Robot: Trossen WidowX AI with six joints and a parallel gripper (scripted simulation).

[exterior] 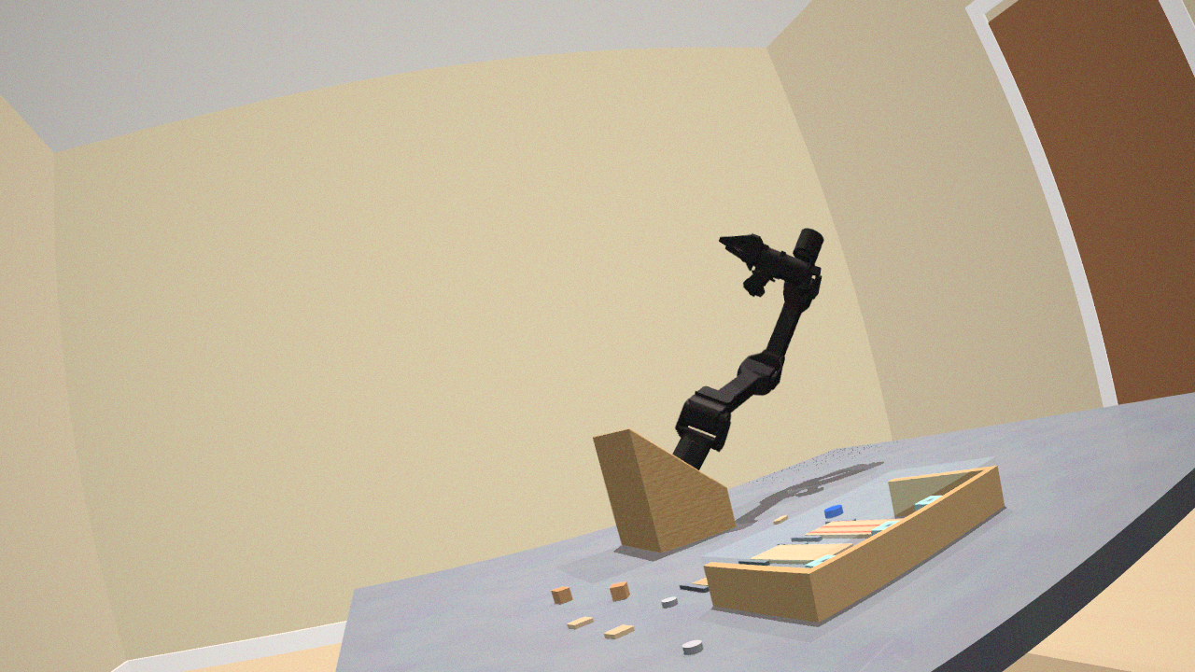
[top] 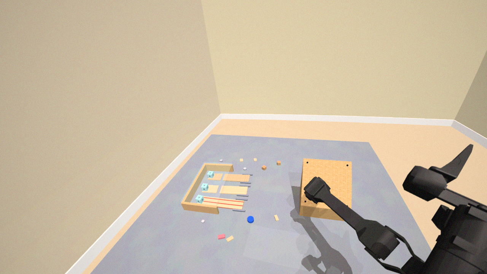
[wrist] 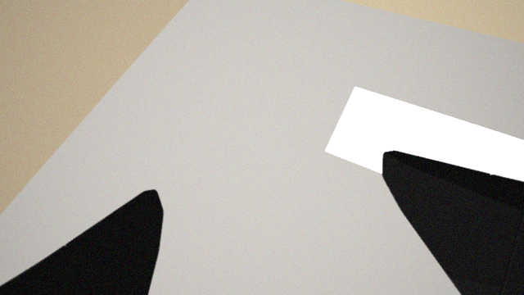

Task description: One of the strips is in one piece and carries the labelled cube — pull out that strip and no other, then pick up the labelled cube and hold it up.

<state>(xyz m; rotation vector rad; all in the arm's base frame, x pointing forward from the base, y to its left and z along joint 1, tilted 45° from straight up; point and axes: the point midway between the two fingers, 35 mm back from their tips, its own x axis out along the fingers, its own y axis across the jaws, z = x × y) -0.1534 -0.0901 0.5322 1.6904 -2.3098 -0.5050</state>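
Hovering high above the table (top: 269, 201) (exterior: 501, 601), the gripper (top: 467, 151) (exterior: 724, 240) (wrist: 272, 181) has its jaws wide, nothing between them! Below, there's the wooden block (top: 335, 179) (exterior: 681, 505), then the blue disc (top: 250, 219) (exterior: 833, 511), then the red-lined strip (top: 230, 204) (exterior: 845, 528), looking unbroken, with its pale-blue cube (top: 199, 198) (exterior: 927, 501) at the far end, inside the wooden frame (top: 200, 207) (exterior: 910, 547). Two split strips lie alongside, also with cubes.

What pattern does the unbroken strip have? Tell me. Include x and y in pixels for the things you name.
Lengthwise red stripes on pale tan; the strip (top: 230, 203) (exterior: 845, 528) shows best in the top view.
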